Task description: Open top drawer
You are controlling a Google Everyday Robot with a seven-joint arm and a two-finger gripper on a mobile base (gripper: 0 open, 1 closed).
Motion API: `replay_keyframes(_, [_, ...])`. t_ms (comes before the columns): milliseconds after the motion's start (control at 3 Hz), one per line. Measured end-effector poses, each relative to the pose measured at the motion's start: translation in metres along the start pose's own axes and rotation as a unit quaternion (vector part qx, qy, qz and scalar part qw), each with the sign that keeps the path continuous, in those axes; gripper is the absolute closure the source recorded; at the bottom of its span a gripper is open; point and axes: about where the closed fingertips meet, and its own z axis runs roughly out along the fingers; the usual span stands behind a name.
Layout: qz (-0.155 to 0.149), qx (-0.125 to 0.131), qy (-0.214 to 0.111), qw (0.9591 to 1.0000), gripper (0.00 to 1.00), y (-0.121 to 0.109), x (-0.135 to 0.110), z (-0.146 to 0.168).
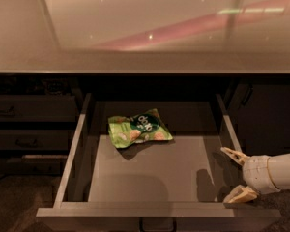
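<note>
The top drawer stands pulled far out below the counter, showing its pale grey inner tray. Its front edge runs along the bottom of the view, with the loop handle just showing at the centre. A green snack bag lies inside towards the back. My gripper comes in from the right on a white arm, at the drawer's right side rail near the front corner. Its two tan fingers are spread apart with nothing between them.
A glossy pale countertop overhangs the drawer. Narrower dark drawer fronts are stacked on the left. A dark cabinet panel is on the right. Brown floor shows at the lower left.
</note>
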Motion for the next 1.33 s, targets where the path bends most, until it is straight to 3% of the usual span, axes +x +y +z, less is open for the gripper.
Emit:
replay_keyframes(1000, [0.012, 0.001, 0.003, 0.9999, 0.00, 0.002, -0.001, 0.000])
replay_keyframes(1333, [0.020, 0.043, -0.015, 0.9988, 0.00, -0.032, -0.043, -0.039])
